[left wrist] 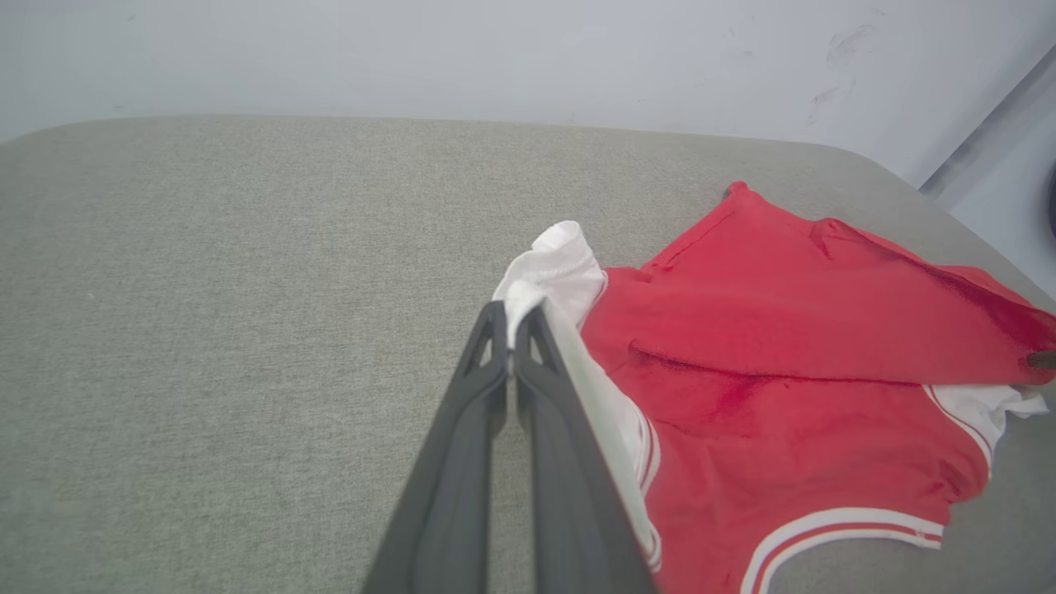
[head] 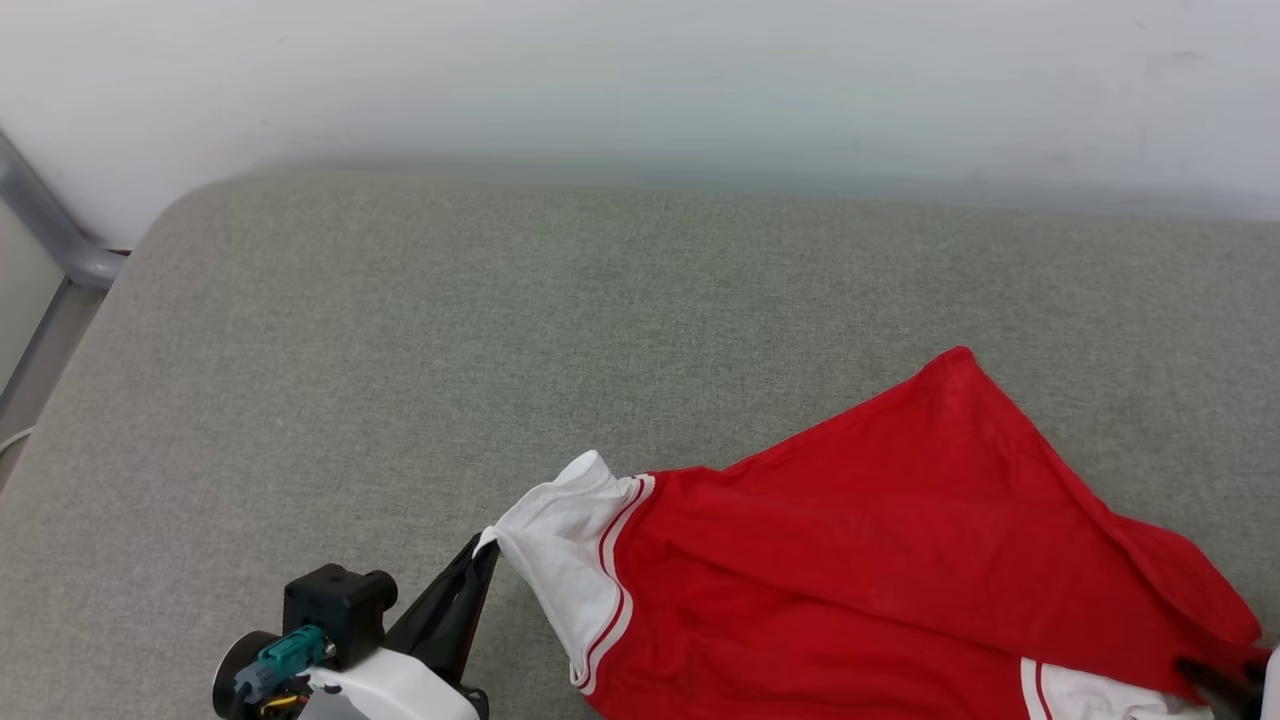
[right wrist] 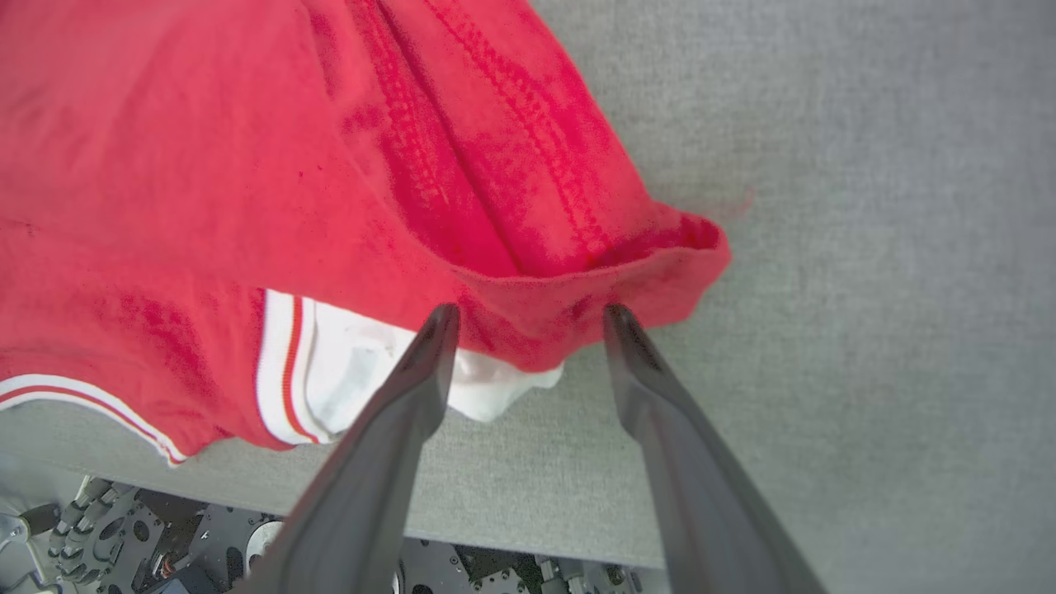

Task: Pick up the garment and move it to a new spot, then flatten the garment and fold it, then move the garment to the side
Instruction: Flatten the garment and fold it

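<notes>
The garment (head: 900, 560) lies rumpled near the front edge of the grey woven tabletop (head: 400, 350), its soft red body doubled over, a stitched hem (right wrist: 544, 165) ridged on top. The left gripper (left wrist: 513, 318) pinches its white, stripe-trimmed sleeve (left wrist: 561, 264), fingers pressed together on the cloth. At the garment's opposite corner the right gripper (right wrist: 530, 313) has fingers spread, apparently gripping nothing. To flatten well, I would draw the sleeve low and outward so the jersey slides without bunching.

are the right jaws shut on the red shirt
No, the jaws of the right gripper stand wide apart, tips at the folded red edge of the garment.
</notes>
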`<state>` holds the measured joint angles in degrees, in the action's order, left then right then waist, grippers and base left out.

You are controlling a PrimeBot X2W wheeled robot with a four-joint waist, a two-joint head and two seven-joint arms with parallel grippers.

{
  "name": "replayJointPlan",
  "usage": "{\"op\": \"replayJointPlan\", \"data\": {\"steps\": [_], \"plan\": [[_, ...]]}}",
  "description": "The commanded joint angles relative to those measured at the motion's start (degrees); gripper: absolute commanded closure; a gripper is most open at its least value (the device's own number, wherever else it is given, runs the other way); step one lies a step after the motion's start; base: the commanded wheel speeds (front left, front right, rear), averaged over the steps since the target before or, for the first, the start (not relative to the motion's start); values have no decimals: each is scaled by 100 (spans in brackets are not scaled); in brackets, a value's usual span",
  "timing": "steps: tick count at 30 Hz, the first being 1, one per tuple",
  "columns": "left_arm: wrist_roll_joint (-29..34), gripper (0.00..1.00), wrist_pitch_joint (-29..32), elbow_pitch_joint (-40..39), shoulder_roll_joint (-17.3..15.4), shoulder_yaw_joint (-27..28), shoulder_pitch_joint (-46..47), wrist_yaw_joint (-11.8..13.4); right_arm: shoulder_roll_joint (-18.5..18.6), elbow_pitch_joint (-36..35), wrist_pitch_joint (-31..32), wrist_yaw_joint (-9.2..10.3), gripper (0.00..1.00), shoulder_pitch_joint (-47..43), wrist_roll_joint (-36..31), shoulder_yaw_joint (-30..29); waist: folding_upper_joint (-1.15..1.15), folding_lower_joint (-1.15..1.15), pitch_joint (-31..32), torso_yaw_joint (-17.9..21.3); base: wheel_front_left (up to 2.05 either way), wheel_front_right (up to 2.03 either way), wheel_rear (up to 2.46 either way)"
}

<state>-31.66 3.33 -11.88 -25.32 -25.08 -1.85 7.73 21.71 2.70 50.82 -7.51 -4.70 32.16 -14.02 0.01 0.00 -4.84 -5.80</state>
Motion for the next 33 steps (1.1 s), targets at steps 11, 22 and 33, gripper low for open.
{"op": "replayJointPlan", "data": {"steps": [11, 22, 33], "plan": [[128, 100, -59, -215, 42, -138, 312, -78, 608, -1033, 862, 5, 0, 1592, 201, 712, -1, 0, -558, -445, 0, 0, 0], [248, 100, -181, -160, 319, -397, 861, -273, 933, -4, 1492, 5, 0, 3380, -349, 1337, -1, 0, -1536, -1297, 0, 0, 0], [270, 100, -322, 17, 475, -551, 1080, -397, 1078, 942, 1431, 5, 0, 3664, -652, 1474, -1, 0, -1883, -1653, 0, 0, 0]]}}
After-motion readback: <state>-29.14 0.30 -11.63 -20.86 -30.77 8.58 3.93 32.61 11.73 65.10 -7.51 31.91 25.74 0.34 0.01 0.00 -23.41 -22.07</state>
